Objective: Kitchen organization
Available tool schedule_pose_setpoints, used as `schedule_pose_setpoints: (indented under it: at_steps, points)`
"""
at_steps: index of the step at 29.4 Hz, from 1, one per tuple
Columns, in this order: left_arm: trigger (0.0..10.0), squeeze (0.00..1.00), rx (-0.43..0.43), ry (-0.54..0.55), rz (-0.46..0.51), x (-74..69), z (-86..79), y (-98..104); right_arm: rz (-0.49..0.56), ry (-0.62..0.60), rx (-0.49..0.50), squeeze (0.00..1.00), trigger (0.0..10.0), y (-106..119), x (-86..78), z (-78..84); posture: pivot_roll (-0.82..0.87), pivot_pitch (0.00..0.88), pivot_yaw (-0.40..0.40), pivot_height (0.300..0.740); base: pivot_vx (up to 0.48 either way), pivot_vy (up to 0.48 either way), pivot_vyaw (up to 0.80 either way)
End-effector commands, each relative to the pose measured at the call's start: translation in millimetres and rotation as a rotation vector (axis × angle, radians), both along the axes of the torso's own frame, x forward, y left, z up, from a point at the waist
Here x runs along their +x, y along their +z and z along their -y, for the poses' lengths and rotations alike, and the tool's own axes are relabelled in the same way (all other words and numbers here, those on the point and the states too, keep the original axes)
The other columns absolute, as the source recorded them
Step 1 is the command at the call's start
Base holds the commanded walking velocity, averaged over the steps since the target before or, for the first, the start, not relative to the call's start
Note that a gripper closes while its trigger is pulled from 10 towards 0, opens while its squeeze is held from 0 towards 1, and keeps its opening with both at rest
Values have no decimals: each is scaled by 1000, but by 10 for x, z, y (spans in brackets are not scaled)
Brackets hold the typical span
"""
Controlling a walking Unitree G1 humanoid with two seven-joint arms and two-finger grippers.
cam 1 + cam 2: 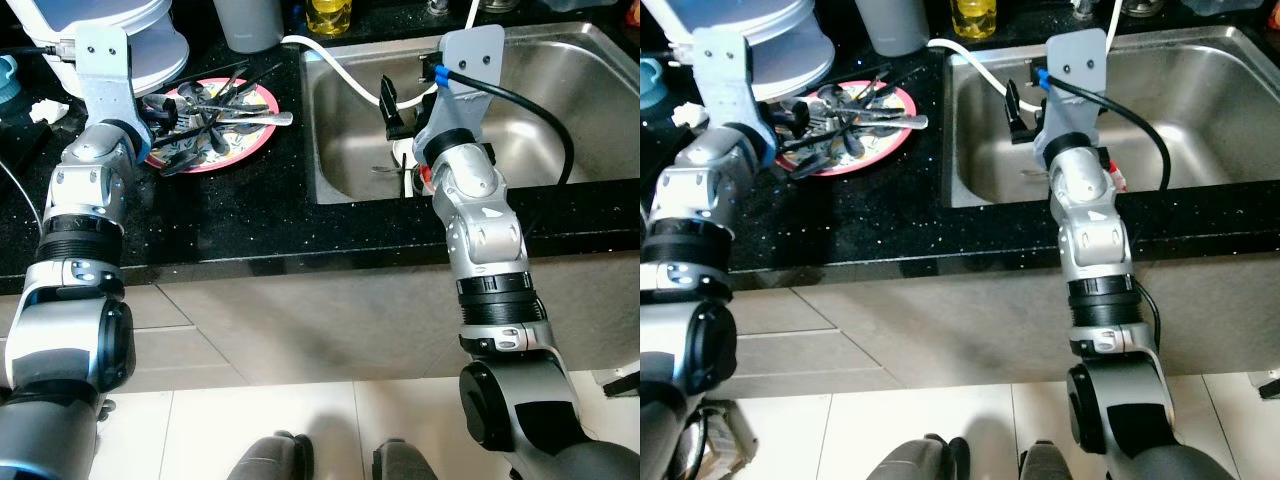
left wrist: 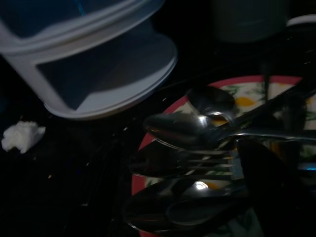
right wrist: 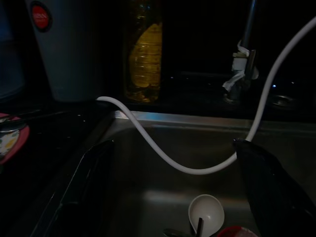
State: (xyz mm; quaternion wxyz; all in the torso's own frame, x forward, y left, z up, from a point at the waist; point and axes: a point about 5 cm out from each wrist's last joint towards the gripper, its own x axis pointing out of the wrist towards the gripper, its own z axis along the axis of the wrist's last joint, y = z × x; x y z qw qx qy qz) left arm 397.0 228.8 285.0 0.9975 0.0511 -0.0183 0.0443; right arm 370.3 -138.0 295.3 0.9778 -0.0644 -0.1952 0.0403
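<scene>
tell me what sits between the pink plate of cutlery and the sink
In the left eye view, a bare strip of black speckled countertop separates the pink plate from the sink; a white hose crosses it farther back.

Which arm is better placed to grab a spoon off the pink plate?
Probably the left. The left gripper is at the pink plate among the cutlery, while the right gripper hangs open over the sink.

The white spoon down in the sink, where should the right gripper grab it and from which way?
Grip the white spoon by its bowl rim, coming straight down from above: the bowl lies face up on the sink floor, well below the right gripper's open fingers.
</scene>
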Motion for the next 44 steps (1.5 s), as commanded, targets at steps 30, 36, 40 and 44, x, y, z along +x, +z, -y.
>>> schedule_pose_setpoints:
  at_steps: [30,36,40,44]
  points:
    - [10000,0,-680,335,121,-416,-304,-387,2,35,4,0,10000,-35,-1,-77,62,127,109,740,0,0,0]
    - [10000,0,-1179,236,78,-225,-302,-583,9,41,-2,0,10000,-9,-16,-76,39,132,97,740,0,0,0]
    - [10000,0,-1237,245,70,-209,-288,-626,9,48,-7,0,10000,-3,-20,-87,29,137,92,740,0,0,0]
    - [10000,0,-1277,233,67,-181,-272,-633,10,53,-11,0,10000,2,-22,-96,27,138,90,740,0,0,0]
